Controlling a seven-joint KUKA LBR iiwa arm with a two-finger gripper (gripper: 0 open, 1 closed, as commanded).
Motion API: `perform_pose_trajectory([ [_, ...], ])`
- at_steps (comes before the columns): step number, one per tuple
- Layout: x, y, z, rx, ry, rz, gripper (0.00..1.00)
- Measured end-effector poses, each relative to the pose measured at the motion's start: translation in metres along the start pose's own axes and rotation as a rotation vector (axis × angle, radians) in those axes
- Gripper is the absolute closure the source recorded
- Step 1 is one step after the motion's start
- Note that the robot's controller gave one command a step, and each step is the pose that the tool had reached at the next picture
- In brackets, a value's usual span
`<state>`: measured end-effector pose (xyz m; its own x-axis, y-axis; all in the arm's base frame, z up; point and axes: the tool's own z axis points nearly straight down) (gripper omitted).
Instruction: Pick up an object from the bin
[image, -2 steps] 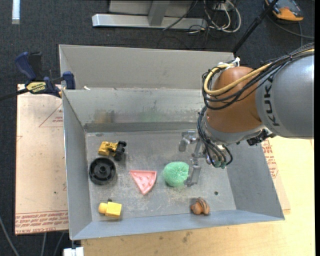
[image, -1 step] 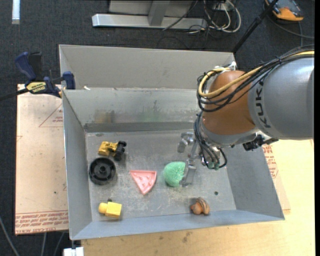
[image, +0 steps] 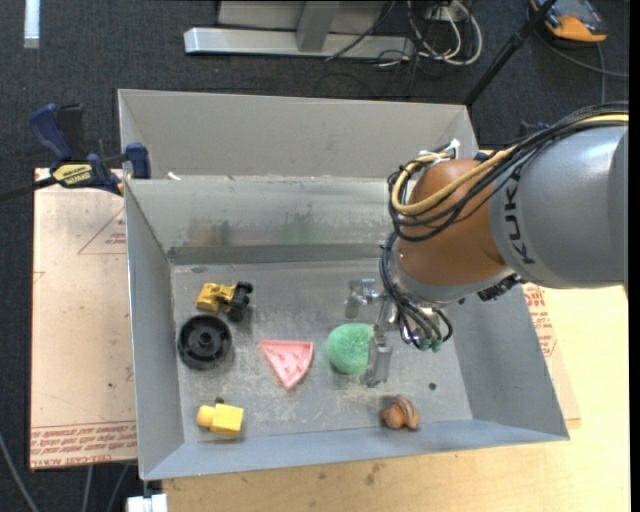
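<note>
The gripper (image: 375, 350) sits low in the bin (image: 300, 215), right beside a round green ball (image: 346, 348) near the middle. I cannot tell if it is wide or narrow.

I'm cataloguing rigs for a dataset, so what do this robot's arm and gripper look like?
The thick silver-grey arm bears dark KUKA lettering. A rounded orange wrist cover is looped with yellow and black cables. Below it sits a bare-metal gripper.
</note>
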<state>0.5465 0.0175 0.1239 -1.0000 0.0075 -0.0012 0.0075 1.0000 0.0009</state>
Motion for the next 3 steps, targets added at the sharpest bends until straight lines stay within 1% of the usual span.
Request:
perform_pose_trajectory([
  [1,0.0064,0.0108,0.0451,0.0,0.001,0.297,1.0],
  [2,0.0064,0.0108,0.0451,0.0,0.001,0.297,1.0],
  [3,0.0072,0.0106,0.0426,0.001,0.005,0.298,1.0],
])
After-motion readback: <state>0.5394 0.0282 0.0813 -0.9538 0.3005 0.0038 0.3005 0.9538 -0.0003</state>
